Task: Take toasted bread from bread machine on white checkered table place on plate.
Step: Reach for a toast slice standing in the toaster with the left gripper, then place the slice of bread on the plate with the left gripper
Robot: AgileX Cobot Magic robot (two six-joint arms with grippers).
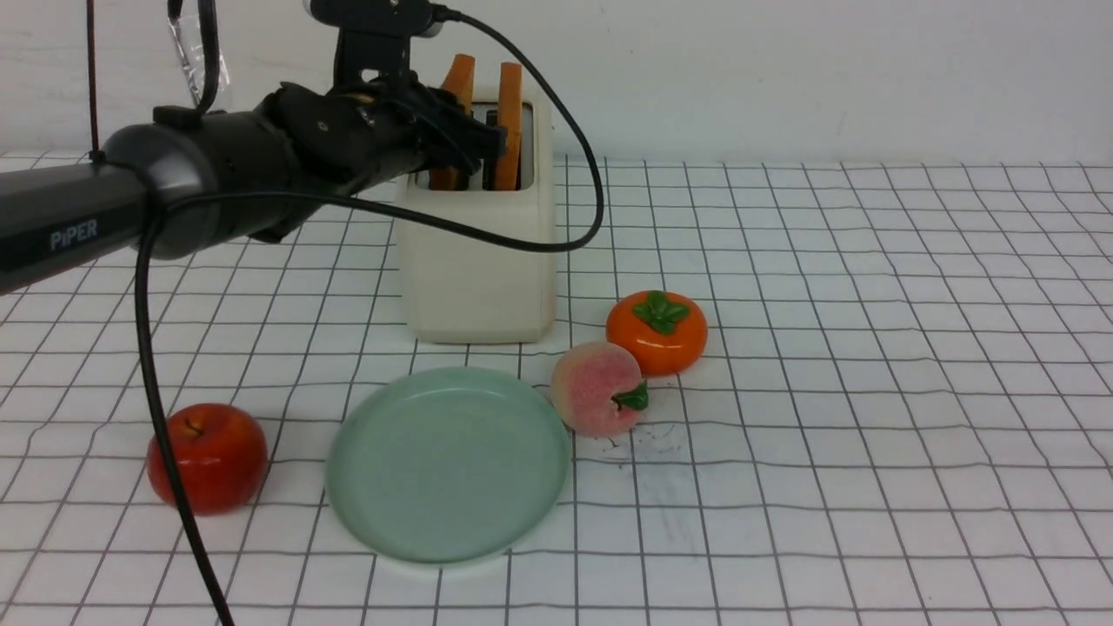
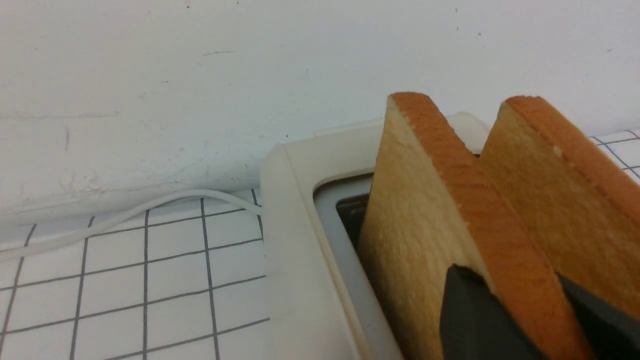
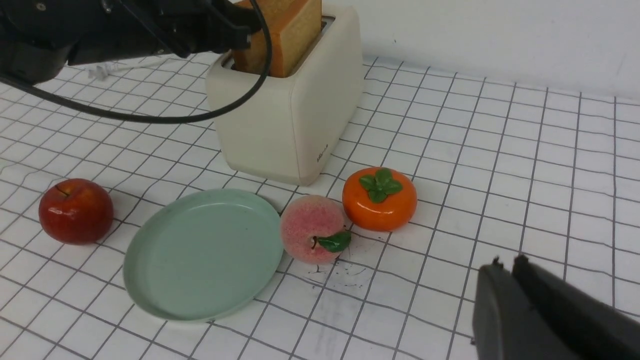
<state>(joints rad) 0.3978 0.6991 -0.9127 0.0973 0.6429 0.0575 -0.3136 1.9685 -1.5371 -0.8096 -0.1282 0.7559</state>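
Two slices of toasted bread stand upright in the cream bread machine (image 1: 478, 261) at the back of the white checkered table (image 1: 869, 348). My left gripper (image 1: 474, 139) reaches in from the left at slot height. It is shut on the left slice (image 1: 458, 83), with one finger on its face and the other between the slices. The left wrist view shows this grip (image 2: 510, 275) on the near slice (image 2: 415, 220), with the other slice (image 2: 550, 190) behind. The mint-green plate (image 1: 448, 461) lies empty in front of the bread machine. My right gripper (image 3: 505, 265) hovers shut and empty over the table.
A red apple (image 1: 207, 456) sits left of the plate. A peach (image 1: 598, 389) touches the plate's right rim, with an orange persimmon (image 1: 656, 332) just behind it. The left arm's black cable (image 1: 165, 417) hangs past the apple. A white cord (image 2: 125, 215) runs along the wall.
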